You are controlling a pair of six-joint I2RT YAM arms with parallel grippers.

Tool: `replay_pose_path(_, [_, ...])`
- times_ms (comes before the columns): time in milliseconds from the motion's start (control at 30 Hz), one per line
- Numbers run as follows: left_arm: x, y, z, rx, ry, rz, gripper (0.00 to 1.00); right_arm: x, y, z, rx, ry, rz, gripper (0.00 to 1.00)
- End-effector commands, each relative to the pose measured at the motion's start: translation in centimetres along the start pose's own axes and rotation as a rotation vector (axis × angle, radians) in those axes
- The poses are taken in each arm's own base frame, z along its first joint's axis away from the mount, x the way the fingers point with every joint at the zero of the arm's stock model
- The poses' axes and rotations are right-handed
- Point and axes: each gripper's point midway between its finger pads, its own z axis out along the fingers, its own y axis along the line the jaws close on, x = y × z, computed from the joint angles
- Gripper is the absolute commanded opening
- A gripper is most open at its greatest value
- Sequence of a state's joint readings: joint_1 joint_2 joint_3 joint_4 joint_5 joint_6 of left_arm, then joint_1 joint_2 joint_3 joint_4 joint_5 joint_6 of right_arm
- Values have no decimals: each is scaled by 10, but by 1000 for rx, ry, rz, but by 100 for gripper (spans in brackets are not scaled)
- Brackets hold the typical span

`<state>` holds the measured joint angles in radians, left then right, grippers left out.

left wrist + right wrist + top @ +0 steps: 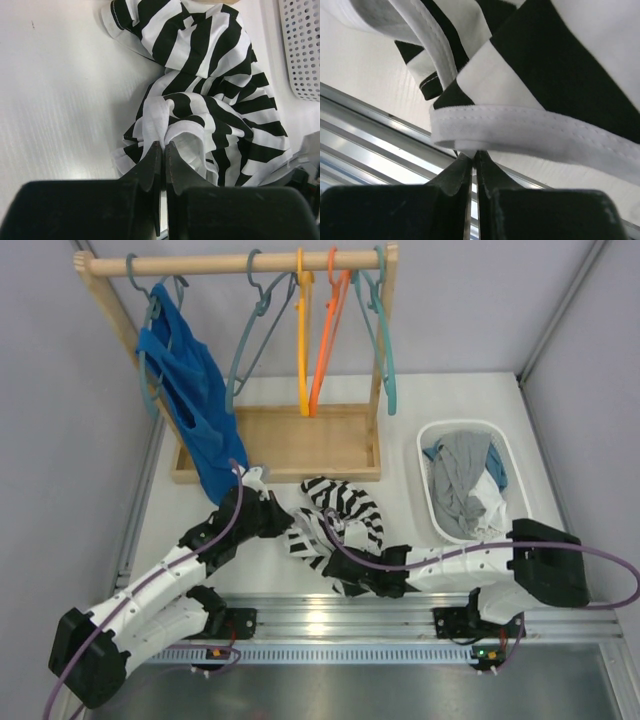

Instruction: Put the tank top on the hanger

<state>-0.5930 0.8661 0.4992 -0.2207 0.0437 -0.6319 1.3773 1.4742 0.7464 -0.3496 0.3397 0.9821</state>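
Both arms are in on the tank top point(340, 525) now, which lies crumpled on the table point(420, 400) just ahead of the bases, roughly at 6 o'clock from the wooden rail point(200, 262) and at 9 o'clock from the basket point(470, 424). The left gripper point(162, 150) has its jaws closed on a bunched white fold at the garment's 9 o'clock side, a firm-looking pinch. At the 5 o'clock edge the right gripper point(472, 156) has its jaws closed too, with the tips right on the white-edged hem, and it looks like only a thin nip of that binding. So this reads as the grasp-and-gather step, both ends taken and nothing spread out yet. The hanger point(246, 348) hangs on the rail away at 11 o'clock, well apart from the fabric, just right of the blue top point(190, 410). Next move, as I judge it: lift together, draw the two grips apart so the striped cloth opens and a strap or the neck hole shows itself, then carry it up towards 11 o'clock. The thing to watch is that right-hand nip slipping off under tension
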Motion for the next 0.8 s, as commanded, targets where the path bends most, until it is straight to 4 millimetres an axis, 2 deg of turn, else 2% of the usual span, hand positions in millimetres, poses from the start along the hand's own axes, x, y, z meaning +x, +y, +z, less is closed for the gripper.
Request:
replay_pose_path(0, [-5,6,-2,-25,-26,11,0,-45,11,-26,-51,-157,71,0])
replay_pose_path(33, [-6,6,-2,-26,-30,11,0,-63,3,-38,-57,-192,98,0])
replay_pose_path(67, [-5,6,-1,-28,-28,11,0,-67,4,-46,-76,-207,97,0])
replay_pose_path(167, [-3,6,0,-28,-23,7,0,-100,-21,-62,-109,-264,173,0])
replay_pose_path(200, [-3,6,1,-26,-23,6,0,-117,-40,-63,-94,-290,231,0])
replay_pose_path(300, [1,7,5,-24,-10,1,0,-128,-57,-64,-144,-264,274,0])
replay_pose_path(333, [2,8,6,-24,-7,-3,0,-130,-60,-62,-142,-263,272,0])
replay_pose_path(433, [9,11,12,-26,11,-10,0,-125,-76,-42,-90,-217,301,0])
replay_pose_path(467, [12,13,16,-32,24,-13,0,-115,-84,-27,-66,-175,305,0])
replay_pose_path(500, [13,14,18,-34,26,-16,0,-118,-83,-20,-88,-178,325,0])
replay_pose_path(567, [19,17,21,-44,45,-19,0,-105,-93,-2,-51,-138,336,0])
replay_pose_path(600, [19,17,22,-45,43,-20,0,-104,-96,3,-42,-134,351,0])
replay_pose_path(700, [21,18,22,-42,47,-20,0,-99,-97,9,-44,-116,357,0])
replay_pose_path(733, [21,18,21,-39,47,-13,3,-100,-97,7,-46,-123,359,0])
replay_pose_path(767, [19,15,19,-24,37,-8,7,-104,-96,3,-52,-138,360,6])
